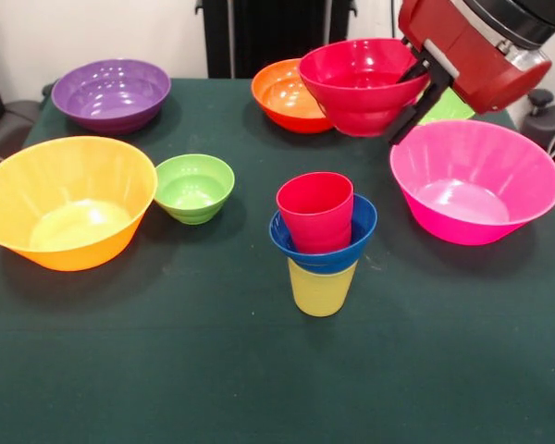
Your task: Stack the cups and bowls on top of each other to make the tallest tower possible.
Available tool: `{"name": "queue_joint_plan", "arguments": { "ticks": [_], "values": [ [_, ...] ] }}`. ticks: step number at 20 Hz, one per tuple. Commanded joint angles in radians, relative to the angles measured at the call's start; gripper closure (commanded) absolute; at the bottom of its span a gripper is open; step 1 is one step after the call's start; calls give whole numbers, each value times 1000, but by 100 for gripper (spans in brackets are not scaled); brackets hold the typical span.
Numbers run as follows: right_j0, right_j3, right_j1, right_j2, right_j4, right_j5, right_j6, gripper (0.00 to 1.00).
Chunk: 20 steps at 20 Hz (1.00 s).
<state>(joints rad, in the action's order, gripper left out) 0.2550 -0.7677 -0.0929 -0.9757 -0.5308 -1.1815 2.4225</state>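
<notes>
While the gripper (416,88) is clamped on the rim of the red bowl (363,83), one finger inside and one outside the wall, we see that bowl held tilted in the air over the table's far edge, right of centre, clear of everything under it. The tower (322,242) stands near the table's middle: yellow cup (321,289) at the base, small blue bowl (324,245) seated in its mouth, red cup (314,211) nested upright in the blue bowl. We have open green cloth (259,370) all across the near edge and on both sides of the tower, so room there is good. The pink bowl (474,180) sits by the right edge, near the tower but not touching it. The large orange-yellow bowl (65,199) is at the left edge, with the small green bowl (194,188) just beside it; from this angle we cannot tell whether those two rims touch. The purple bowl (112,92) sits in the far left corner. The orange bowl (282,95) is at the far edge, partly behind the held red bowl. A strip of another green bowl (449,106) shows behind the gripper, mostly hidden. The far right corner is the tight spot: arm, held bowl, pink bowl all close together.
</notes>
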Motion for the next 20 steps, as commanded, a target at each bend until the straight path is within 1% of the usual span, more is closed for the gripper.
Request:
{"name": "queue_joint_plan", "arguments": {
  "ticks": [1,10,20],
  "values": [
    [23,-169,-20,147,99,75,-4,100],
    [35,-220,-31,154,100,128,-15,100],
    [24,-223,-27,159,96,164,-26,100]
  ]
}}
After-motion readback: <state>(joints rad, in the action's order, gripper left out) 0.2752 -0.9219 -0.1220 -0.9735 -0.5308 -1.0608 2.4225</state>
